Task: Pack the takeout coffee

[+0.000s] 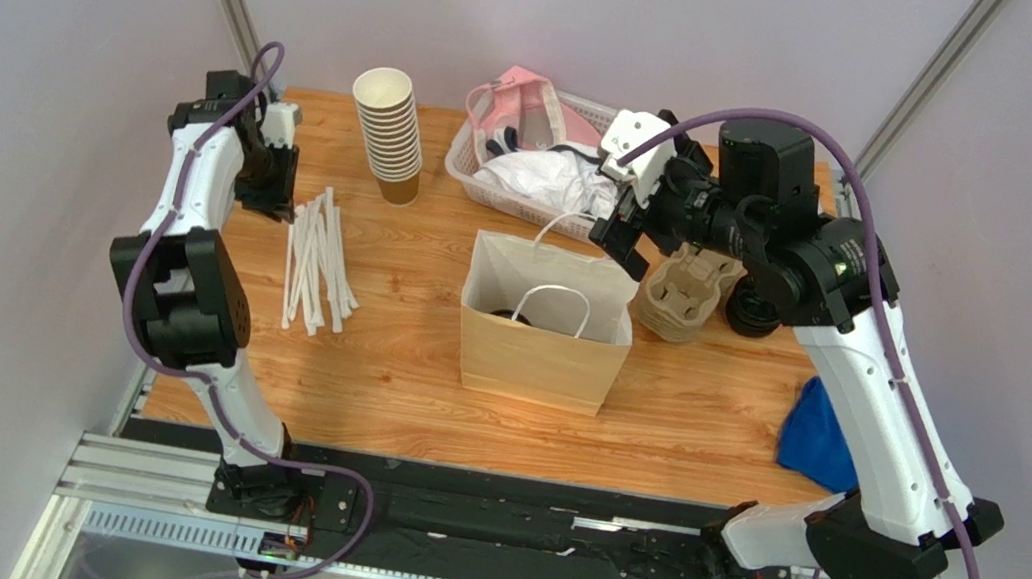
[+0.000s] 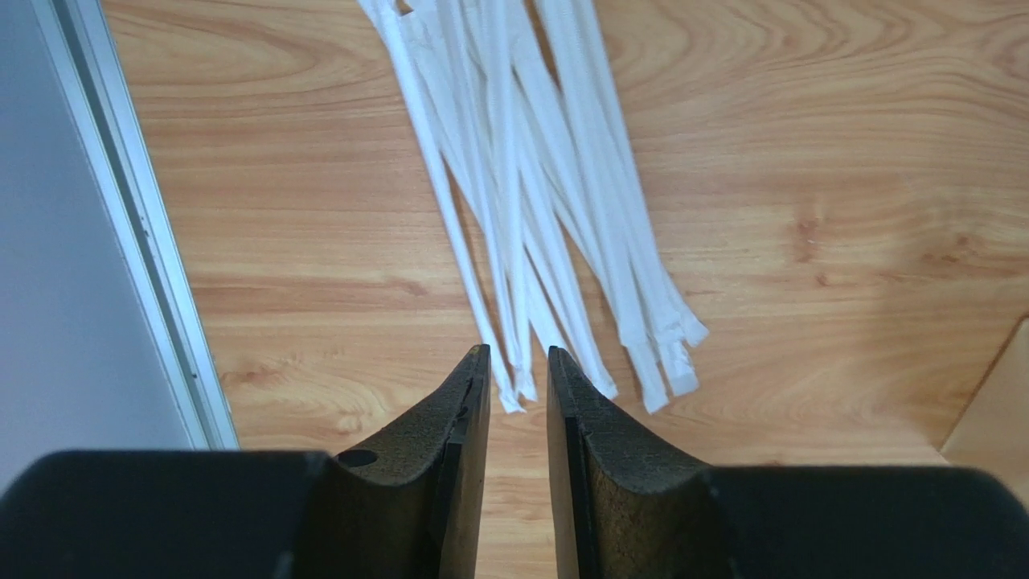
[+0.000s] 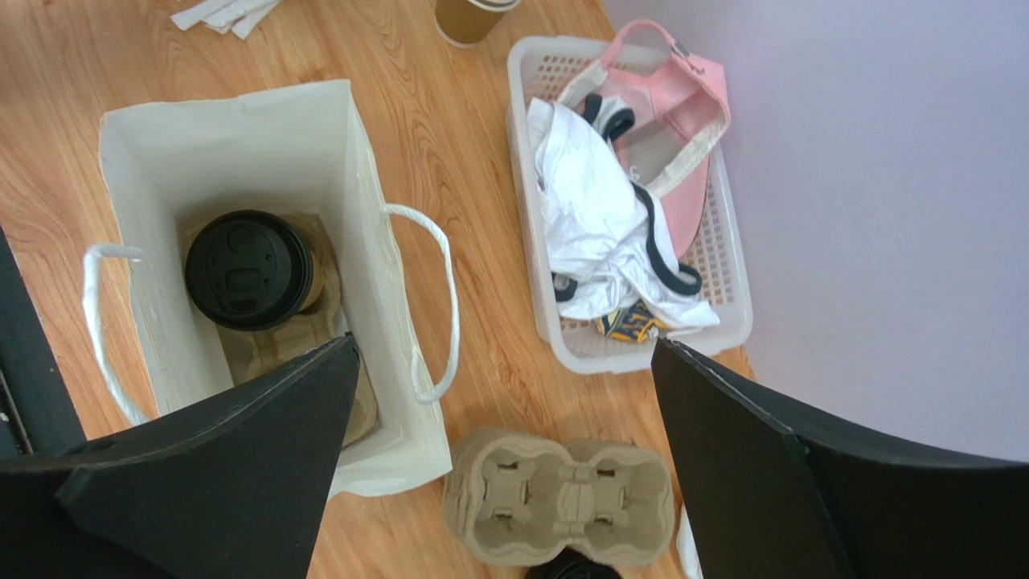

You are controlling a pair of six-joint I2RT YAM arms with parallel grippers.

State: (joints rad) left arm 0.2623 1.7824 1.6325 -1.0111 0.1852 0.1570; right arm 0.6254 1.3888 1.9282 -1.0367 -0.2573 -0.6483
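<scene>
Right gripper [image 3: 504,348], nearest the lens, hangs spread wide and empty over the paper bag's [image 3: 217,133] right rim; takeout coffee [image 3: 250,268] stands upright in a cup carrier inside the bag, lid up, below and left of that claw, the nearer one; another cup carrier [image 3: 559,497] sits just outside the bag; left gripper [image 2: 517,352], narrowly parted and empty, hovers well left of the bag over straws [image 2: 544,181].

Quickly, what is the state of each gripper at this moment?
Left gripper: open only by a narrow gap, holding nothing.
Right gripper: wide open, holding nothing.
</scene>
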